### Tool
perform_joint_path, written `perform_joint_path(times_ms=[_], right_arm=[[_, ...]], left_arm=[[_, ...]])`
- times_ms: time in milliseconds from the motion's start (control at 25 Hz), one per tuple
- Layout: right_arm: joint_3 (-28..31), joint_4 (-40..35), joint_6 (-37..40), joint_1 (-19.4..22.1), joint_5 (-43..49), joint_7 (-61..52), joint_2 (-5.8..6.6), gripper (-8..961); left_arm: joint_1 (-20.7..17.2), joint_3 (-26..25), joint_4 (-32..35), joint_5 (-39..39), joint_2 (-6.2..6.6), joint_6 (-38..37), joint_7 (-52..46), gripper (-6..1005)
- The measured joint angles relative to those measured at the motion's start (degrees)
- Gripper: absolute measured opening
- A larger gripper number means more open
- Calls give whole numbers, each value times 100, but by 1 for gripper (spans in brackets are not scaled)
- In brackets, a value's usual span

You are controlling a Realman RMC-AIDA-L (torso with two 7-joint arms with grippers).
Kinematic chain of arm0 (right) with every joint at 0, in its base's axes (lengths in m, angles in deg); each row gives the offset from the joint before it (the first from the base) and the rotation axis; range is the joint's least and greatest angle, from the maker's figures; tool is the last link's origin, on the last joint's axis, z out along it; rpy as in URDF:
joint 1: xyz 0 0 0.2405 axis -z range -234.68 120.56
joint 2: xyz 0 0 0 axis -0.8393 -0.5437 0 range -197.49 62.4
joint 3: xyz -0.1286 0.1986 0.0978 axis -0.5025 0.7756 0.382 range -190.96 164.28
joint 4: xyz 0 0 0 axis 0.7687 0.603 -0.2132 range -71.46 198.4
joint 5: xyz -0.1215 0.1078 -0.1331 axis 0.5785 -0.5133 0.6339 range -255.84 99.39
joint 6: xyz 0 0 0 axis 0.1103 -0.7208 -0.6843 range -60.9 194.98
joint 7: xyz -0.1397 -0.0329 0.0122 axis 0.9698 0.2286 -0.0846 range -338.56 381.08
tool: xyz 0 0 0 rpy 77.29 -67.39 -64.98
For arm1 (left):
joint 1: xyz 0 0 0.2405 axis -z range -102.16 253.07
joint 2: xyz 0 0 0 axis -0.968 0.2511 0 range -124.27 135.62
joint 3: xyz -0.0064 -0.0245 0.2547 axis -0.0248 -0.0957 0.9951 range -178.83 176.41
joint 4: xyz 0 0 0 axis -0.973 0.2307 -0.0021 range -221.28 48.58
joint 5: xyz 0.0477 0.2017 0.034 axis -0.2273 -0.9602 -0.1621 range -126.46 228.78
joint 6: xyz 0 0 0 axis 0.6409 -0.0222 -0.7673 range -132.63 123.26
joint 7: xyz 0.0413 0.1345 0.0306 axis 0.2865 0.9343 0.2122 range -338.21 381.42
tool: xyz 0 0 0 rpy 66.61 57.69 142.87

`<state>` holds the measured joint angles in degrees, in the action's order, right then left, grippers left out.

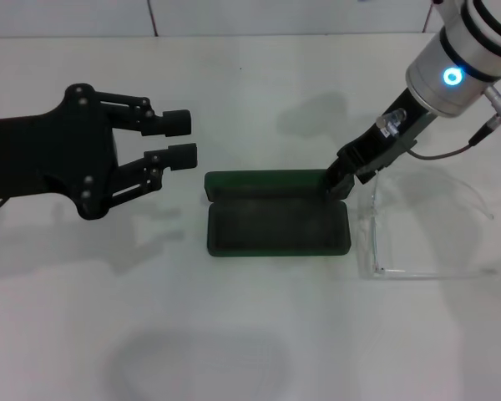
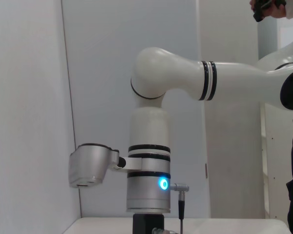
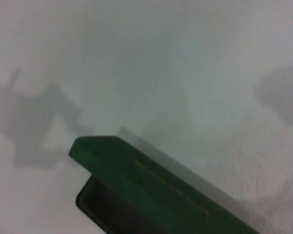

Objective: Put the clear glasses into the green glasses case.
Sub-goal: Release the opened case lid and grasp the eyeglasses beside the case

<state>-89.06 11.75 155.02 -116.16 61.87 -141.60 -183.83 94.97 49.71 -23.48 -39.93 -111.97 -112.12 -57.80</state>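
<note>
White table (image 1: 250, 334), pale walls (image 2: 29, 97)

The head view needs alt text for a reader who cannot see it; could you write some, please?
The green glasses case lies open on the white table, the right gripper at its lid's right end. The clear glasses lie right of it; the left gripper hovers open, left.

I see my left gripper (image 1: 179, 139) held out sideways from the left, its two black fingers spread apart with nothing between them; my right arm (image 1: 455, 63) slopes down from the far right; the right gripper (image 1: 338, 184) points downward, fingers unclear.
</note>
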Motion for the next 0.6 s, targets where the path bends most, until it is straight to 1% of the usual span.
perform_joint_path(times_ms=[160,280,400,480,600], right_arm=[[-5,-42,99,46,-36,0,-2,757],[-36,-211,191,162,-81,6,-1,756],[-300,-622,282,340,-63,135,39,755],[-409,-1019,447,490,-15,466,77,755],[-113,-1635,957,703,-73,1395,83,754]], left_arm=[[28,-30,-2,13,2,-33,-20,283],[67,-29,-3,-1,-28,-33,3,283],[75,-31,-25,3,-45,-31,13,283],[78,-33,-81,30,-45,-28,3,283],[80,-38,-170,151,-49,-25,-87,283]])
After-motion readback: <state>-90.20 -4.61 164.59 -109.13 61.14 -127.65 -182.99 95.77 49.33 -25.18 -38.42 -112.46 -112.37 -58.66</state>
